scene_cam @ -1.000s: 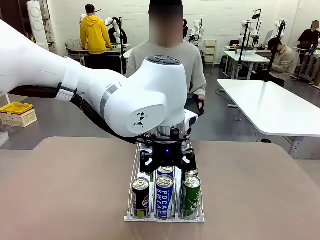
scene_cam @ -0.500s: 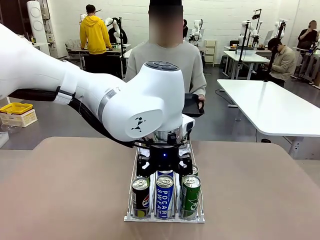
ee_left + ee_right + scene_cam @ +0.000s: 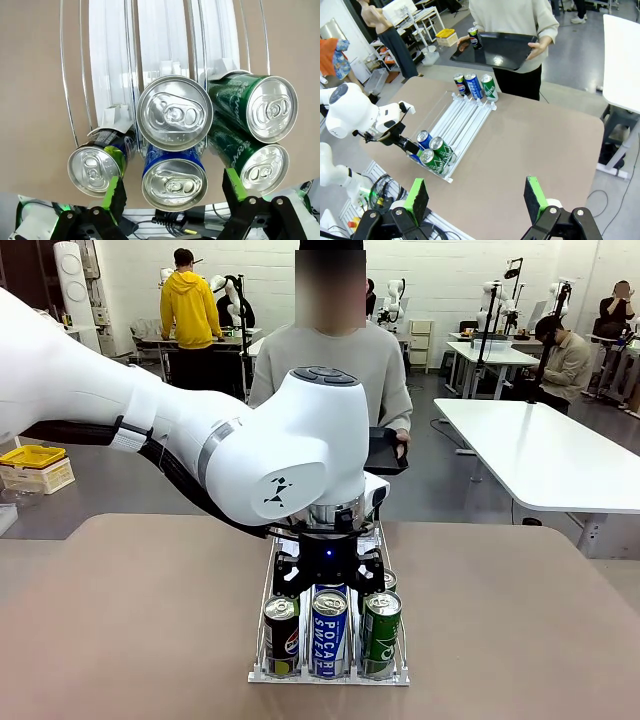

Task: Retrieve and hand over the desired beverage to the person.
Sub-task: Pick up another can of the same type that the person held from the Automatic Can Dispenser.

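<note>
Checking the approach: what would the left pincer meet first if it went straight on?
Probably the top of a blue can in the middle lane of the rack, which the left pincer straddles; front or second can, depth unclear.

**canwatcher:** how many drinks is that in all? I get five at one end of the one three-lane rack (image 3: 463, 116): a single near Pepsi can (image 3: 95, 171), two Pocari Sweat, upper blue can (image 3: 172, 112) and lower blue can (image 3: 175, 184), plus two green, upper green can (image 3: 272, 107) and lower green can (image 3: 262, 169)

**rackfan:** yep, and three more at the other end, one each: far Pepsi can (image 3: 460, 84), far blue can (image 3: 474, 86), far green can (image 3: 489, 88). Then one tray Pepsi can (image 3: 475, 38) on the one black tray (image 3: 507, 49). So three Pepsi, three blue, three green, nine total
</note>
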